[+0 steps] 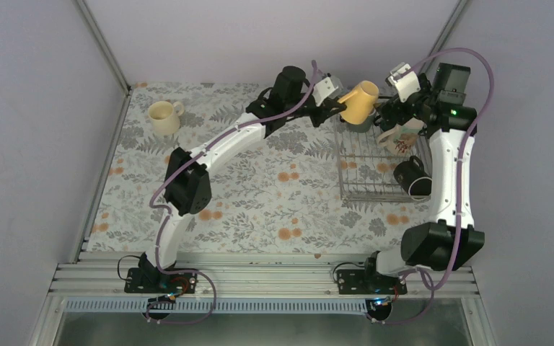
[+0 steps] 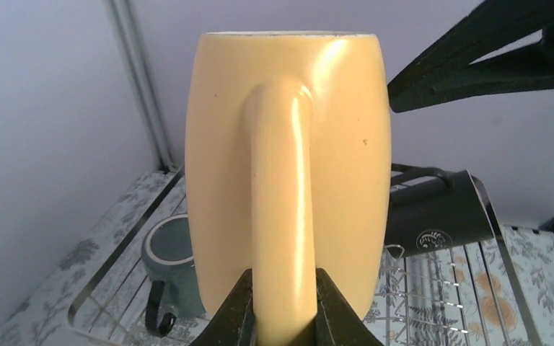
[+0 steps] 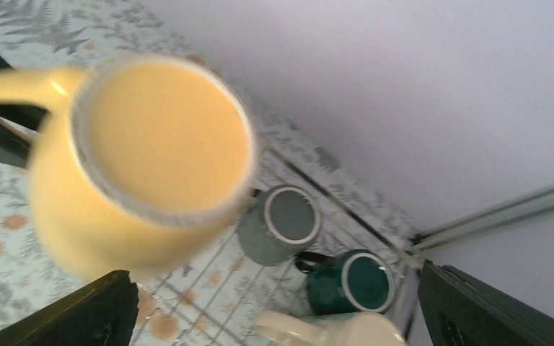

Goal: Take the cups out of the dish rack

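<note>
The yellow mug (image 2: 216, 144), pinched by its handle (image 2: 281, 202) in the left claw (image 2: 286, 303), could be knocked by the wide-open right claw (image 3: 278, 274).

**Left arm** (image 1: 220, 142) and **right arm** (image 1: 447, 173): white moulded link shells joined by bulky black joint housings (image 1: 187, 184). Each arm ends below in a black base block (image 1: 144, 277). A lilac cable (image 1: 462, 50) loops loosely along each arm, tied to the shells at intervals (a small green indicator light (image 1: 452, 112) glows near the right wrist). A white camera module (image 1: 324, 90) sits at each wrist. Fingers (image 2: 234, 317): matt black, flat-sided, wedge-shaped.
</note>
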{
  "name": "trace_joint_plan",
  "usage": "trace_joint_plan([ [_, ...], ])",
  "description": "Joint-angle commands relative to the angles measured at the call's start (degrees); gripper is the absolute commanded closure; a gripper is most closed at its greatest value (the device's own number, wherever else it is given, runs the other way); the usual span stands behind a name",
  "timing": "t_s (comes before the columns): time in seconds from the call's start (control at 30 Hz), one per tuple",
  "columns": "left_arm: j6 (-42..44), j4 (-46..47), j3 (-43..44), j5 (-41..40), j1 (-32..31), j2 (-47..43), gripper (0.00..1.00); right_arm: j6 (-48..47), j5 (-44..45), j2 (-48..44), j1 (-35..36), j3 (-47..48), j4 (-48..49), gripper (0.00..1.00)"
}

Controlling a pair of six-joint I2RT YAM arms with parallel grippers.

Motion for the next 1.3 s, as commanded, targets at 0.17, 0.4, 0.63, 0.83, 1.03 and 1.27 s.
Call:
trace_joint_plan([
  [0.17,-16.7,4.3,-2.1,-10.7,-0.2,-8.6,0.98,0.3,6.5,-15.4,0.9,-19.2,25.7,0.00],
  [0.4,-28.2,2.2,-4.2,-16.1,-0.2,-11.6,0.98,-1.1,7.6,-26.0,2.6,-33.7,38.1,0.00],
  [0.63,-37.8,-5.4,-1.5,-20.6,-0.3,-11.2,0.98,-2.4,9.6,-31.2,7.0,-43.3,44.7,0.00],
  [0.83,-47.9,-4.6,-3.3,-17.6,-0.1,-11.4,0.98,-4.4,12.9,-33.4,10.4,-49.7,51.7,0.03],
  [1.03,-54.4,-1.6,-3.2,-12.0,-0.3,-11.2,0.98,-7.5,16.9,-33.1,12.9,-54.6,58.8,0.05],
  [1.27,-59.6,0.8,-3.7,-7.3,-0.7,-10.5,0.98,-6.5,15.9,-30.9,14.0,-53.0,59.1,0.05],
])
